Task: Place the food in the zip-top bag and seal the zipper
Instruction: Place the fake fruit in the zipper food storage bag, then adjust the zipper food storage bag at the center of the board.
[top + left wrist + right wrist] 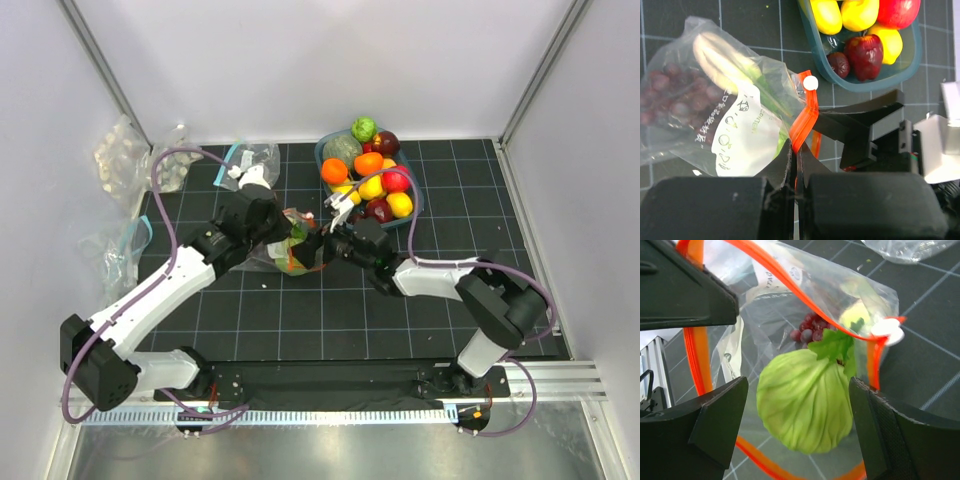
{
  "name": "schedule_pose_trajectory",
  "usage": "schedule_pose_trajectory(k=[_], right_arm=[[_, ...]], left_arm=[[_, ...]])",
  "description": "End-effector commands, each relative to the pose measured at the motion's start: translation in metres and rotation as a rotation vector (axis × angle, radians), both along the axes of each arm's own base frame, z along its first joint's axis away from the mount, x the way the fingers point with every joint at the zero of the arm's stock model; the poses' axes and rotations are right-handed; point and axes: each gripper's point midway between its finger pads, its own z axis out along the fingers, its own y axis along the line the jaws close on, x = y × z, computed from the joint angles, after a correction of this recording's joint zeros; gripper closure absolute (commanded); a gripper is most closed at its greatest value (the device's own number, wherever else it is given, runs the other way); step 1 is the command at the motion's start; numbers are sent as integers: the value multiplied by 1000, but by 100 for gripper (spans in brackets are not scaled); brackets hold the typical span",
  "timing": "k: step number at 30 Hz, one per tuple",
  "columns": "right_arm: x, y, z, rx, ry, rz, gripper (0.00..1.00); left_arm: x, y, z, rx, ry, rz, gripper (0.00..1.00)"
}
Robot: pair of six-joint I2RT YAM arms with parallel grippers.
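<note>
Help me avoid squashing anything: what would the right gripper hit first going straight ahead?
Most likely the cabbage, lying in the bag's open mouth, dead ahead of the right gripper's open jaws; the gap is hard to judge.

The top external view looks steeply down from high above the near edge and takes in the whole tabletop (300,310). The left wrist view sits close behind its own jaws and faces the zip-top bag (715,100) just ahead of them, with a teal tray (870,86) beyond. The right wrist view is nearer still, looking between its jaws into the bag's mouth at the cabbage (805,405). All three views share the bag, and both wrist views show its zipper (804,122).
</note>
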Motion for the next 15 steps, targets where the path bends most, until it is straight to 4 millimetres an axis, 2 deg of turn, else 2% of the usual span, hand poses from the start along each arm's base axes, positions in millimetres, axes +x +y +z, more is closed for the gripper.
schedule_pose_trajectory(k=[1,2,3,4,6,9,10,15], right_arm=[[0,-12,34,17,-39,-59,12],[-3,-17,37,22,-29,-72,12],[-7,-24,27,-16,9,-85,12],[-9,-29,40,-13,5,-97,13],[-7,-43,31,-105,91,-164,13],[-3,-63,40,-189,152,-270,16],[-3,-68,48,-184,154,-290,16],[-3,-85,57,-253,211,-367,15]], left_arm=[[1,7,21,-105,-41,89,100],[2,9,23,-128,-41,121,100],[1,11,24,-140,-40,135,100],[-2,13,25,-157,-39,149,100],[-1,16,25,-209,-29,207,100],[-5,18,19,-261,-2,252,100],[-6,18,16,-267,9,255,100],[-7,20,4,-203,49,246,100]])
